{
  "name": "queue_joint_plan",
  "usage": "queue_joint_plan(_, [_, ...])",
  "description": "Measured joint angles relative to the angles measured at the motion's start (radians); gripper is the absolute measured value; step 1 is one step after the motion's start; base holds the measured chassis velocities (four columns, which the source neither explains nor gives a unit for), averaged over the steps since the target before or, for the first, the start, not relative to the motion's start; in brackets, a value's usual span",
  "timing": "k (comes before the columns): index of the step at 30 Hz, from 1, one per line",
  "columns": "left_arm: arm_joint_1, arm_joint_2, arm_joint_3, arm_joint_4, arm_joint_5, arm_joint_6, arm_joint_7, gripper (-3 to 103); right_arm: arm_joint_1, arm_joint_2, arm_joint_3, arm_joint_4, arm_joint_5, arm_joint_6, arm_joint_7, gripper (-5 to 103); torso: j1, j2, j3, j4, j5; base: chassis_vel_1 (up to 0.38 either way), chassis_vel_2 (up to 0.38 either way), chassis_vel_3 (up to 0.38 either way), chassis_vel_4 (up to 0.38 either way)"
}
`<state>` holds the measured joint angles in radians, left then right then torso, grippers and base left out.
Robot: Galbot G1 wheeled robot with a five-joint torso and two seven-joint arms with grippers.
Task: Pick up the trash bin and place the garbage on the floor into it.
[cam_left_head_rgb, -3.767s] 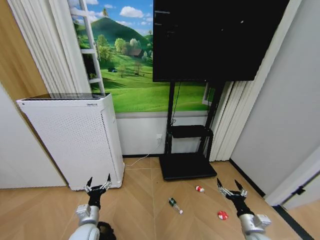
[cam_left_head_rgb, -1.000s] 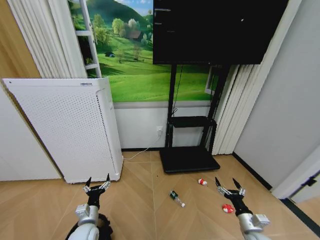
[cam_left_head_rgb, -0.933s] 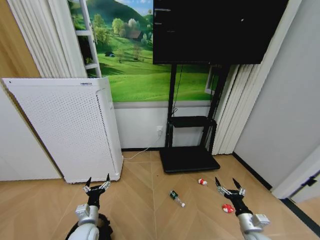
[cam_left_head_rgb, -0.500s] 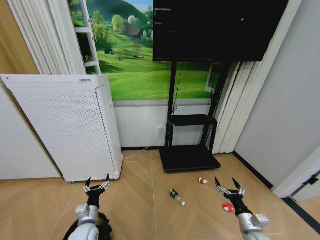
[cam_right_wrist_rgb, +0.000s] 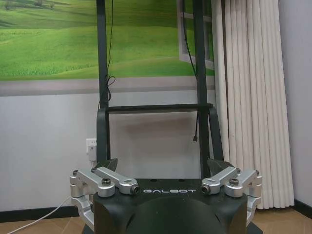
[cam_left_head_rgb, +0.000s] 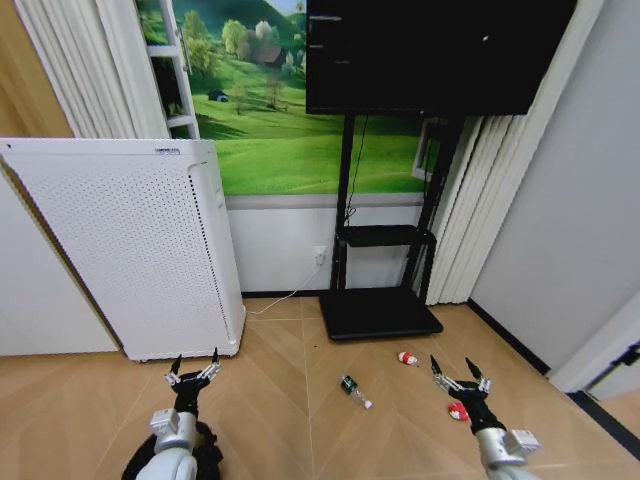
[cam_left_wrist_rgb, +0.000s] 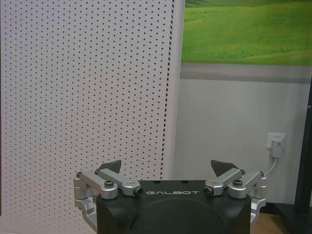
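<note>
"GALBOT" on left pincer (cam_left_wrist_rgb: 169, 173), right pincer (cam_right_wrist_rgb: 165, 170)

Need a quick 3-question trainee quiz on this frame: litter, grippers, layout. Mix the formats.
1. True or false: the left gripper is shut on the bottle.
2. Multiple choice: the red-and-white piece lies nearest to
A. the white appliance
B. the TV stand base
C. the curtain at far left
3. Fill in: the red piece lies on the floor by the ___ gripper.

Key
1. False: both grippers are open and hold nothing; the bottle lies on the floor between them.
2. B
3. right
</note>
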<state>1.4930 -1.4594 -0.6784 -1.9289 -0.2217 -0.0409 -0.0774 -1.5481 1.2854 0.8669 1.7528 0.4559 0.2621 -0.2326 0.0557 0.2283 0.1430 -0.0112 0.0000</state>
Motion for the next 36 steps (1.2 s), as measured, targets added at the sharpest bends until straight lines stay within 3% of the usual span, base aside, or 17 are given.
queue_joint_plan(23, [-0.005, 0.006, 0.005, 0.012, -0.023, -0.006, -0.005, 100, 0.008, 0.006, -0.01, -0.008, 0.004, 0.002, 0.007, 100, -0.02, -0.092, -0.072, 0.0, 0.0, 0.0, 0.0, 0.0, 0.0])
queue_joint_plan(30, [-0.003, 0.015, 0.007, -0.007, -0.011, -0.003, -0.01, 100, 0.011, 0.003, -0.013, -0.008, 0.004, 0.008, 0.01, 100, -0.02, -0.1, -0.08, 0.0, -0.0001, 0.0, 0.0, 0.0, 0.0])
queue_joint_plan(32, [0.003, 0.038, -0.013, -0.039, 0.007, 0.033, -0.057, 100, 0.015, -0.007, -0.014, -0.009, -0.003, 0.01, 0.011, 100, -0.02, -0.1, -0.08, -0.0001, 0.0, 0.0, 0.0, 0.0, 0.0])
queue_joint_plan(33, [0.021, 0.056, -0.027, -0.065, 0.008, 0.097, -0.101, 100, 0.018, -0.012, -0.018, -0.012, -0.003, 0.01, 0.015, 100, -0.02, -0.1, -0.08, -0.0002, -0.0001, 0.0, 0.0, 0.0, 0.0])
queue_joint_plan(34, [0.021, 0.056, -0.027, -0.065, 0.008, 0.097, -0.101, 100, 0.018, -0.012, -0.018, -0.012, -0.003, 0.01, 0.015, 100, -0.02, -0.1, -0.08, -0.0002, -0.0001, 0.0, 0.0, 0.0, 0.0])
queue_joint_plan(35, [0.046, 0.074, -0.045, -0.094, -0.002, 0.169, -0.139, 100, 0.024, -0.016, -0.023, -0.017, -0.004, 0.009, 0.022, 100, -0.02, -0.099, -0.079, 0.0002, -0.0001, 0.0, 0.0, 0.0, 0.0])
queue_joint_plan(36, [0.046, 0.074, -0.045, -0.094, -0.002, 0.169, -0.139, 100, 0.024, -0.016, -0.023, -0.017, -0.004, 0.009, 0.022, 100, -0.02, -0.099, -0.079, 0.0002, -0.0001, 0.0, 0.0, 0.0, 0.0])
